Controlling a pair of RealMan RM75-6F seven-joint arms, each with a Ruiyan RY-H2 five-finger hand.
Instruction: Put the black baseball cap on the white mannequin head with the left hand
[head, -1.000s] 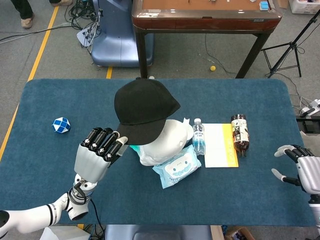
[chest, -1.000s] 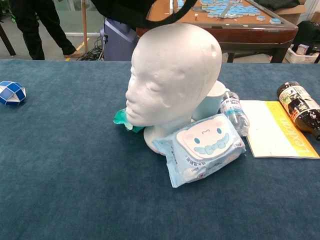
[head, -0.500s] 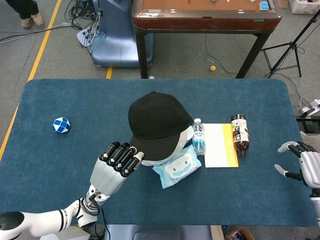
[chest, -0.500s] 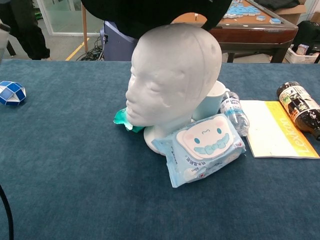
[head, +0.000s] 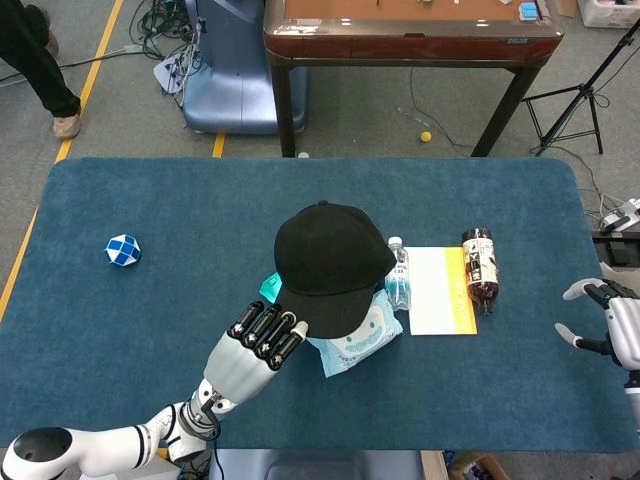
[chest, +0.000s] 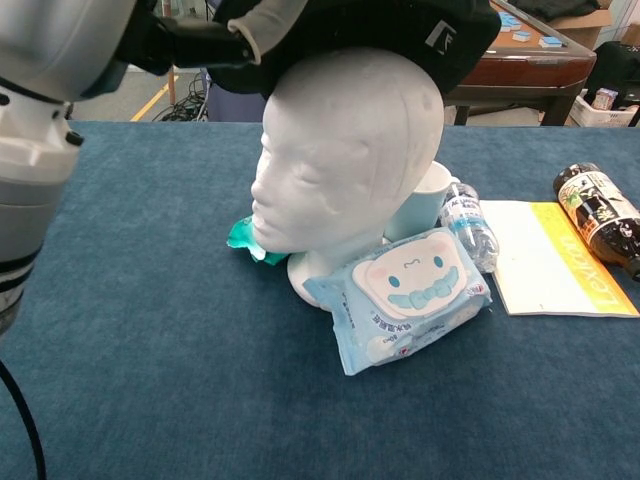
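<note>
a wet-wipe pack (chest: 408, 308), water bottle (chest: 468, 231), yellow-edged booklet (chest: 558, 258) and brown bottle (chest: 601, 214) lie on the blue table (chest: 150, 360).

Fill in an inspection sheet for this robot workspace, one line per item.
Surface: blue table cloth.
Job's things: black cap on the white mannequin head.
Clutter: wipes pack, water bottle, booklet, brown bottle, puzzle ball, white cup.
Robot hands: left robot hand holds the cap's brim; right robot hand open, idle.
Cables: loose on the floor.
Surroundings: wooden table, bystander's leg.
</note>
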